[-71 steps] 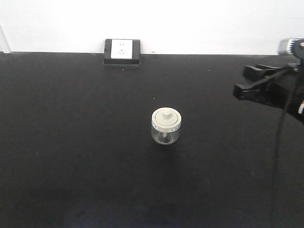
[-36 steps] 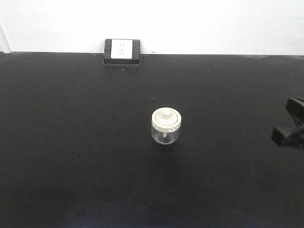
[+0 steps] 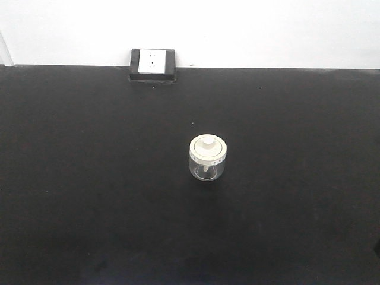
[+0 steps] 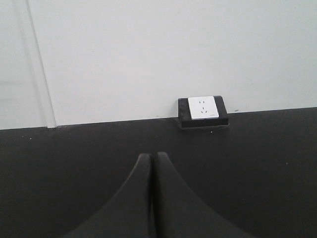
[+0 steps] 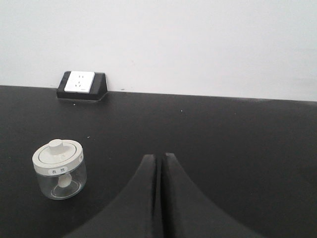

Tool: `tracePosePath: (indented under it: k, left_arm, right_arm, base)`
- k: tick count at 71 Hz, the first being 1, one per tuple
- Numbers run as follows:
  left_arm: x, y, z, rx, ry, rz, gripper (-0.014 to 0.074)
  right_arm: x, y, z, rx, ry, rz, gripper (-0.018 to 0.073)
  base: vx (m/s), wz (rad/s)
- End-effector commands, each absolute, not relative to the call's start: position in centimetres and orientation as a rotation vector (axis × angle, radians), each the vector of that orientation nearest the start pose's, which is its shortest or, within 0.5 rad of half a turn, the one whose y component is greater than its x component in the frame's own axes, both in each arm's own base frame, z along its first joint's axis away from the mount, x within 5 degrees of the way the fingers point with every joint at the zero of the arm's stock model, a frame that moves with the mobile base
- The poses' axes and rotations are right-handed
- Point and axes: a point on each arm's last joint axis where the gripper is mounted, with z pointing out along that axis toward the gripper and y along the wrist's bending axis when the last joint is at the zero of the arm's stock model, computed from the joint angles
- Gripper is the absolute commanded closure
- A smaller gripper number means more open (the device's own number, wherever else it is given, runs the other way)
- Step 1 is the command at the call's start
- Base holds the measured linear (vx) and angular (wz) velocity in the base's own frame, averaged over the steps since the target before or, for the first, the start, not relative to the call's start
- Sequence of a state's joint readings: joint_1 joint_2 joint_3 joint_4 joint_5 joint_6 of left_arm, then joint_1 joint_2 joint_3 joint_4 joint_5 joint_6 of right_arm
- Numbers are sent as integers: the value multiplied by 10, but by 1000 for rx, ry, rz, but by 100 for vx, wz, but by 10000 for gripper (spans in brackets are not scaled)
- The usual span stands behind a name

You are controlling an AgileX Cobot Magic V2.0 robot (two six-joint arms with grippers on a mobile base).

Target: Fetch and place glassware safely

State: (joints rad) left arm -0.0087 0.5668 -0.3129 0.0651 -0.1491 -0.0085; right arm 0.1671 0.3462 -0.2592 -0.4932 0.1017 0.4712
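The glass jar [image 3: 207, 158] stands upright near the middle of the black desk [image 3: 89, 196], alone and touched by nothing. Its cream-white lid [image 3: 208, 148] sits flat on top, with a round knob at its centre and small marks around its rim. Through the clear wall something pale shows inside, too small to make out.

At the far edge of the desk, against the white wall [image 3: 249, 29], a black block carries a white power socket [image 3: 152, 62], well apart from the jar and slightly left of it.

In the exterior view neither arm appears. The right wrist view shows the right gripper [image 5: 159, 163] with its jaws pressed together and holding nothing, low over the desk; the jar lies to its left, apart from it, with the socket beyond. The left wrist view shows the left gripper [image 4: 151, 159] with jaws likewise pressed together and empty, pointing toward the far wall, the socket to its far right.
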Motion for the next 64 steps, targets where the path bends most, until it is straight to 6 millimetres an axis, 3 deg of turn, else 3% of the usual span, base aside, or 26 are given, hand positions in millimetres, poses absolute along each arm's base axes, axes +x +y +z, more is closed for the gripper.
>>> tracePosePath:
  k: [1, 64]
  left_arm:
    - [125, -3, 300, 50, 1497, 10, 603]
    - [125, -3, 300, 50, 1497, 10, 603]
  right_arm:
    - [82, 11, 277, -145, 1562, 77, 563]
    - [79, 11, 275, -142, 1558, 75, 563]
  base:
    - [0, 0]
    - [0, 0]
